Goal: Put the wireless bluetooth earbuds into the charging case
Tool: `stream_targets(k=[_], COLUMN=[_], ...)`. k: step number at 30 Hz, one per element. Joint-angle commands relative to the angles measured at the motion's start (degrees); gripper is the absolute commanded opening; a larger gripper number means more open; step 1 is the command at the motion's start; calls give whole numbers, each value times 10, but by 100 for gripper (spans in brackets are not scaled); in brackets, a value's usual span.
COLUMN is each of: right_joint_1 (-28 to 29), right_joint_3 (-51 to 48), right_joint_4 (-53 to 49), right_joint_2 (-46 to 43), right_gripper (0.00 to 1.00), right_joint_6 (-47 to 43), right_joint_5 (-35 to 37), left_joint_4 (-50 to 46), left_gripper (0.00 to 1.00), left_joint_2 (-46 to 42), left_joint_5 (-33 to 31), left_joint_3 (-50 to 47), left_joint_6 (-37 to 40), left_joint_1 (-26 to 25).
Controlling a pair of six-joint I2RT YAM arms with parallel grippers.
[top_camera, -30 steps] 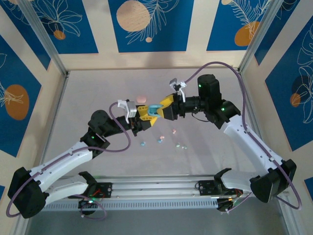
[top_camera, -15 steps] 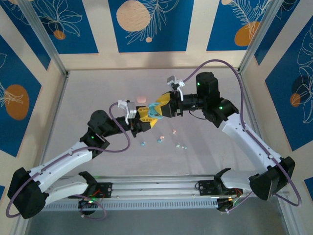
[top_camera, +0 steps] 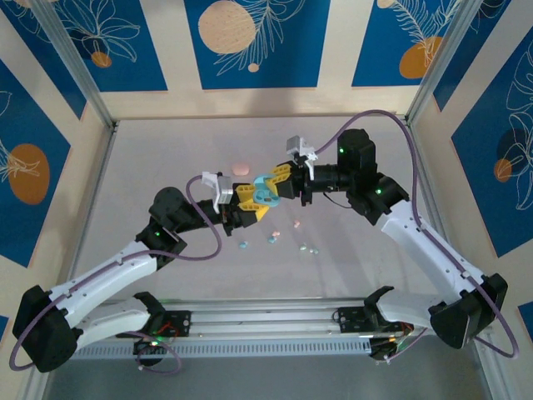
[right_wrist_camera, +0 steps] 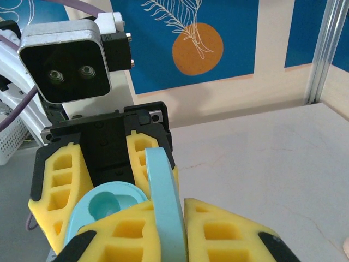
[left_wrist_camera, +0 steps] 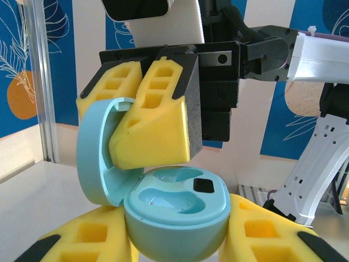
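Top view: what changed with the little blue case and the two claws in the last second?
The right claw edged left, in toward the blue case, and closed on its raised lid. The left claw kept its grip on the case's base, and the earbuds stayed scattered on the table.

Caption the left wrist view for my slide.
Two-arm grip: left gripper holds the open charging case, right gripper clamps its raised lid.

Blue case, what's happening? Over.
Left gripper shut on case. Right gripper shut on lid, open, wells empty. Earbuds loose on table. Nothing in the way.
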Motion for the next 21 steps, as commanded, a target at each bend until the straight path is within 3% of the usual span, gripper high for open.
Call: stream_targets(k=[1, 4, 21], right_joint_1=[12, 15, 20], right_joint_3=[-6, -10, -28], right_joint_4=[5, 6, 27], right_joint_2=[-17, -20, -34], right_gripper=[11, 7, 5], right_joint_6=[-25, -42, -51], right_joint_5=[-21, -26, -21], left_joint_4=[3, -1, -20], left_gripper=[34, 37, 50], left_joint_2=[-8, -9, -7], left_joint_5=[-2, -3, -9], left_joint_3=[18, 18, 24], left_joint_6=[-3, -3, 0], left_joint_1=[0, -1, 0])
